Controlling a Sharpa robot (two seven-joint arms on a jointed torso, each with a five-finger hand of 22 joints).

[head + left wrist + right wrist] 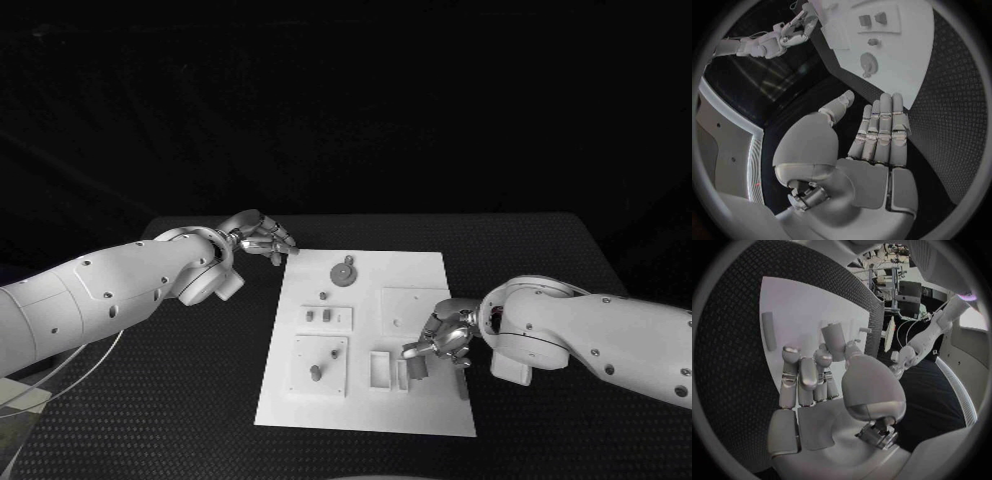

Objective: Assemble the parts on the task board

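Head camera: high, looking down at table [577, 240] and white board [418, 275] | wrist cameras: close behind each hand, facing the board | shared: board

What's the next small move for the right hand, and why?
Probably lower the right hand and keep its fingers closed on the small grey part between them. That hand hovers over the task board near its right edge, apparently holding the part, while the left hand waits off the board's far left corner.
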